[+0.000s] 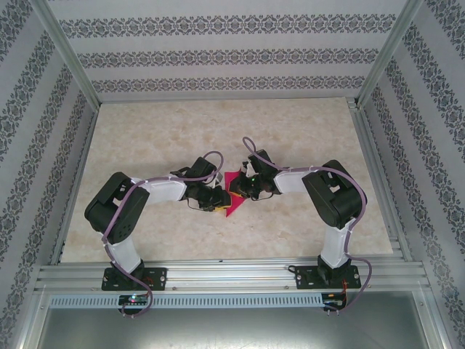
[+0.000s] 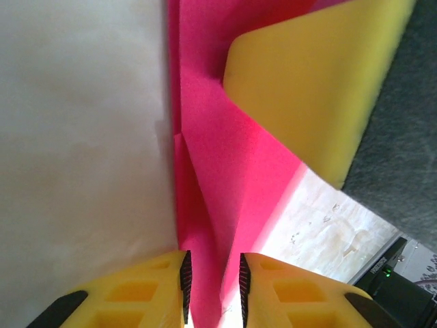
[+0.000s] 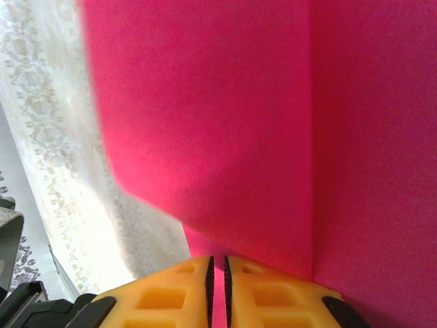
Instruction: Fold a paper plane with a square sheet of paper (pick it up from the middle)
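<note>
The square sheet of paper point(image 3: 205, 102) is plain magenta-pink, turning a deeper red-pink where its layers overlap along the crease (one colour throughout, front and back alike). The left hand point(image 2: 213, 263) has bright yellow fingers with black ribbed pads. The right hand point(image 3: 218, 263) is the same yellow, with black at its 5 and 7 o'clock corners. The bench point(image 1: 160, 131) is cream-beige with faint marbled veining. The walls point(image 1: 218, 58) at 9, 12 and 3 o'clock are white, striped with bands of grey-black floral ornament. The left arm point(image 1: 163, 190) and right arm point(image 1: 290, 178) are black and white, trailing dull lilac cables point(image 1: 214, 153). The rail point(image 1: 232, 273) at 6 o'clock is silver-grey.
</note>
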